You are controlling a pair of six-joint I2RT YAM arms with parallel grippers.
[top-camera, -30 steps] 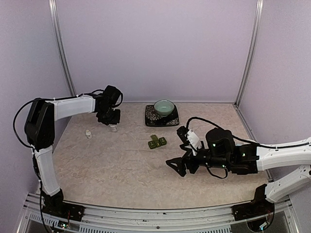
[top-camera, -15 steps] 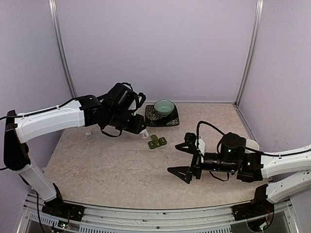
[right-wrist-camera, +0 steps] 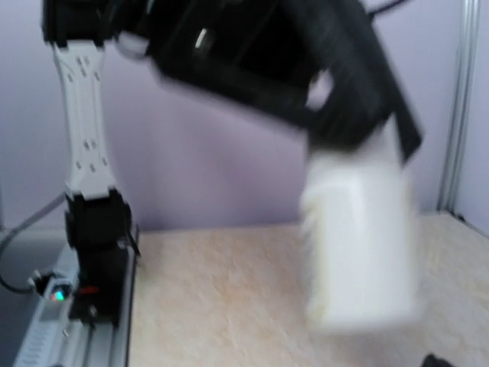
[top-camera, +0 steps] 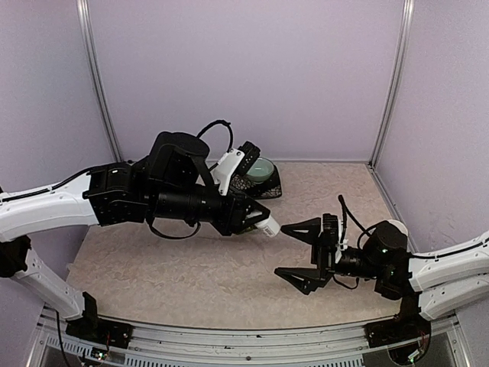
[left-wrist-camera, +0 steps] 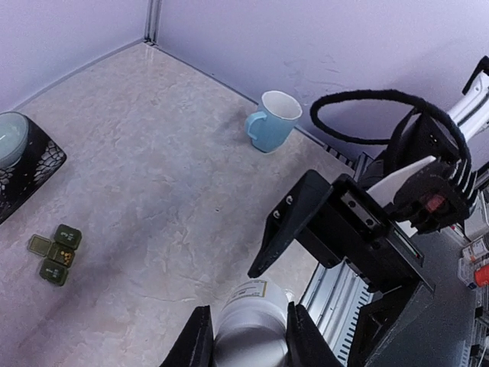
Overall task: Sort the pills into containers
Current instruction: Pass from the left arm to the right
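While the left claw (left-wrist-camera: 246,345) grips a white bottle (top-camera: 267,226), the wide-open, empty right claw (top-camera: 281,250) could knock it loose.

The containers (left-wrist-camera: 57,254) are a small dark green strip of three joined squares; it lies flat, near the black mat (left-wrist-camera: 30,172) but not touching it; one paler flap sticks out sideways; tiny yellow specks show in two squares.

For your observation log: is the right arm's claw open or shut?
Open. From above, the right claw has its two fingers spread wide apart, gripping nothing; the white bottle sits in the left claw.
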